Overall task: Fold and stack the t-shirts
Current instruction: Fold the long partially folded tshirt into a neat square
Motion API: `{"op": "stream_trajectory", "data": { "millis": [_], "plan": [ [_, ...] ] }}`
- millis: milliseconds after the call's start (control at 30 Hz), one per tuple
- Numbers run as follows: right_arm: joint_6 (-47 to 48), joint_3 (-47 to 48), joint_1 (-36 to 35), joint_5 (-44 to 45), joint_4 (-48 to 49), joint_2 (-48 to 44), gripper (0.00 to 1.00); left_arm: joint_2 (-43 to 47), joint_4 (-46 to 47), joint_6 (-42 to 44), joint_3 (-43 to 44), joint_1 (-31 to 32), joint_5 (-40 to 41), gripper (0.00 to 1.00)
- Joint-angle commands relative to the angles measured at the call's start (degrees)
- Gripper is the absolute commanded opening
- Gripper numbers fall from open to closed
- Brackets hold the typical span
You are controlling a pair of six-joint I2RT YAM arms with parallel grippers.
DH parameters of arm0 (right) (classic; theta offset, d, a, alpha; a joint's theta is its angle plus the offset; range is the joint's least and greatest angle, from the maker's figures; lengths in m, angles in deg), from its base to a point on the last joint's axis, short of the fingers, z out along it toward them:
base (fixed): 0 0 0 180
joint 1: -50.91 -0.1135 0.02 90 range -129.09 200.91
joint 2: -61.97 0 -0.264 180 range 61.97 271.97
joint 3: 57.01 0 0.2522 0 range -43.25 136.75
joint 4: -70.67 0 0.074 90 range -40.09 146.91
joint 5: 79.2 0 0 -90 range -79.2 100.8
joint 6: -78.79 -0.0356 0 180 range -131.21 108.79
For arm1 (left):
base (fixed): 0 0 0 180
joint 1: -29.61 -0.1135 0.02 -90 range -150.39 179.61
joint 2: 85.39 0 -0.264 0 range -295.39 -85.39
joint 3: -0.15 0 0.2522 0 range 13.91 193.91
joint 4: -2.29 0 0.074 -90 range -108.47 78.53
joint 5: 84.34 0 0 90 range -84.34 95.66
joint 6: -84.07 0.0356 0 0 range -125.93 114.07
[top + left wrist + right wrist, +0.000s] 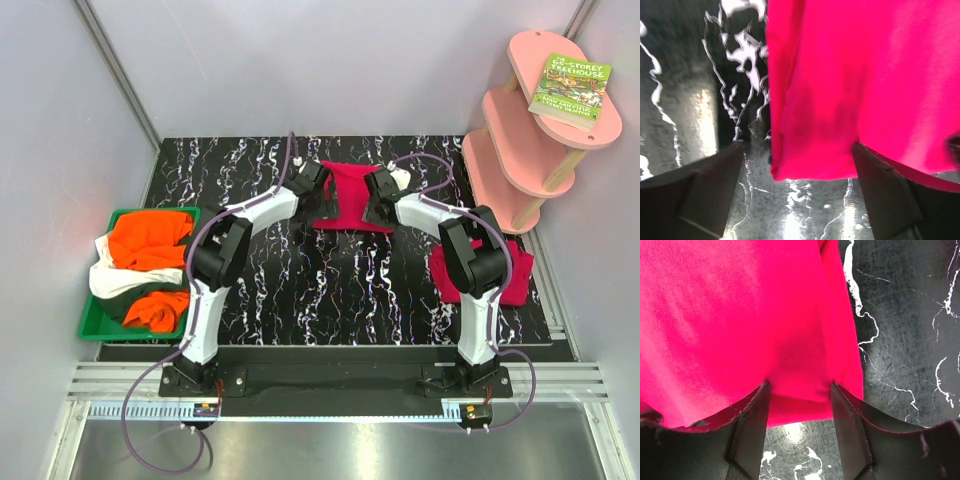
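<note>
- Cloth first: the crimson t-shirt (352, 195) lies partly folded at the far middle of the table (330, 290), between your two grippers.
- Your left gripper (797, 150) stands wide open astride a corner on the shirt's left side and holds nothing. Get a finger under the hem before you close.
- Your right gripper (800, 387) is about half open, with its tips down on the opposite hem and cloth between them. No pinch shows.
- Grip at matching points, lift together and keep the edge taut.
- Aim for the folded crimson shirt (510, 282) at the right, which is probably the stack.
</note>
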Motion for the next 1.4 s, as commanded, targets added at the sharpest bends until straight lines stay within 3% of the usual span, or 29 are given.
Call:
{"op": "stream_trajectory", "data": {
  "millis": [0,33,500,767,933,1033,1167,1367],
  "plan": [
    [-1.6,-1.4,0.2,-3.9,-4.2,1.5,0.57,-1.2,-2.3,-1.4,0.9,0.0,-5.1,0.88],
    [-2.3,-1.8,0.2,-4.2,-5.0,1.5,0.55,-0.9,-2.3,-1.5,0.4,0.0,-5.6,0.80],
    [-10.0,-15.8,-7.6,-6.2,-6.6,-8.2,0.53,13.1,-0.5,-3.7,-20.6,5.2,-2.3,0.34],
    [-14.0,-25.4,-11.8,-5.6,-8.0,-17.2,0.53,22.8,0.2,-9.1,-35.9,12.3,1.0,0.36],
    [-10.6,-26.5,-12.1,-2.5,-7.8,-25.0,0.58,30.5,0.4,-11.4,-41.2,14.3,3.8,0.64],
    [-6.1,-22.6,-12.1,5.3,-8.2,-31.3,0.67,35.6,0.0,-9.8,-40.2,14.7,4.9,0.78],
    [-1.0,-17.6,-12.0,6.6,-9.6,-35.8,0.75,40.6,-2.8,-8.9,-37.1,14.8,6.4,0.79],
    [0.4,-20.2,-12.0,7.0,-9.6,-35.7,0.72,37.4,-2.2,-8.4,-32.2,15.4,5.9,0.78]
  ]
}}
